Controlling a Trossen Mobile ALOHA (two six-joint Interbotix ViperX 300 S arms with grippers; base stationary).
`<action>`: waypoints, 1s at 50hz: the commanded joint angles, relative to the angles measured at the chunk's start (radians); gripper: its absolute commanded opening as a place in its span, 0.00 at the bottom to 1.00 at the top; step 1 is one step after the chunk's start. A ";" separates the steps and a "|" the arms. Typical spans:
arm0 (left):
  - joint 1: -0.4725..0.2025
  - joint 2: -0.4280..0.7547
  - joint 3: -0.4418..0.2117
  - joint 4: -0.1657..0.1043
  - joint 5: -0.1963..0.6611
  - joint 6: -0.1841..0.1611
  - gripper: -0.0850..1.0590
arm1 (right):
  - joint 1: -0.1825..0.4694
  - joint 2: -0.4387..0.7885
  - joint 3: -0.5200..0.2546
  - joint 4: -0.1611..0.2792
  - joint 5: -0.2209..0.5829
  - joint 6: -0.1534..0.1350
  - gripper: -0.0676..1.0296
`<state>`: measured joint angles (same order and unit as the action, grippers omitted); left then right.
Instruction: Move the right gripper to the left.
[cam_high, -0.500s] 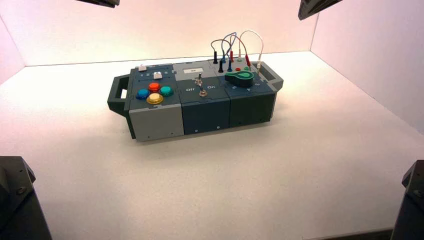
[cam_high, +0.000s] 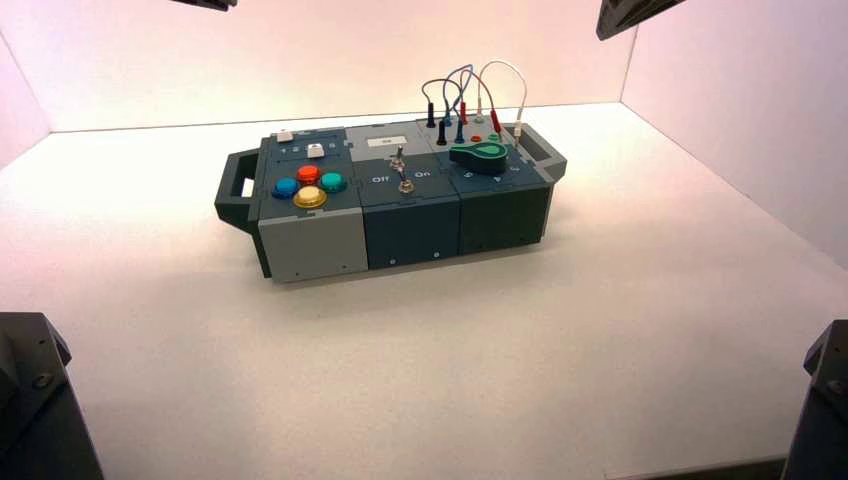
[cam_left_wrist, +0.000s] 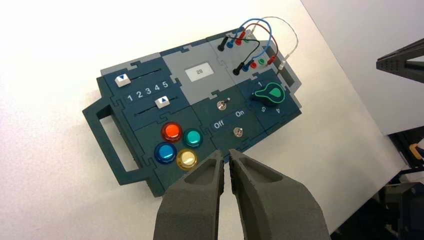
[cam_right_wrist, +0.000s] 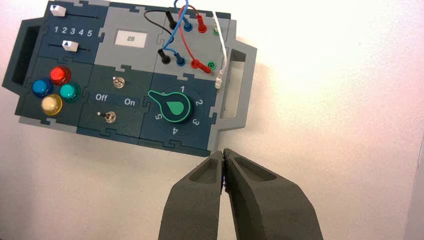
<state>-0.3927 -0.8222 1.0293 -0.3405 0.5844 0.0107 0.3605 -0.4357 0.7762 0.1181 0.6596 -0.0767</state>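
High view: right gripper (cam_high: 632, 14) shows only as a black wedge at the top edge, well above the box's (cam_high: 400, 215) right end; left gripper (cam_high: 205, 4) a dark sliver at the top edge, parked.
Right gripper axis: long fingers (cam_right_wrist: 265, 192) run toward the box's near edge, tips (cam_right_wrist: 223, 156) just short of the green knob's (cam_right_wrist: 175, 107) block, not touching.
Right claw: fingers pressed together, nothing between.
Left claw: tips (cam_left_wrist: 225, 156) nearly together with a thin slit, holding nothing, above the box's front edge.
Buttons: four – red (cam_right_wrist: 60, 75), blue (cam_right_wrist: 42, 88), teal (cam_right_wrist: 69, 91), yellow (cam_right_wrist: 51, 105).
Toggle switches: two.
Sliders: two.
Knob: one.
Display: one, reading 28.
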 joint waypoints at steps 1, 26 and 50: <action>0.008 0.002 -0.012 0.002 -0.005 -0.003 0.14 | -0.002 -0.015 -0.015 0.002 -0.006 0.003 0.05; 0.020 0.000 -0.015 0.002 -0.003 -0.003 0.14 | 0.155 0.006 -0.089 0.037 0.011 0.035 0.04; 0.020 0.003 -0.011 0.000 -0.002 -0.003 0.14 | 0.403 0.138 -0.213 0.067 -0.046 0.129 0.04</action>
<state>-0.3804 -0.8222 1.0293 -0.3390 0.5875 0.0107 0.7256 -0.3145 0.6090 0.1795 0.6366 0.0291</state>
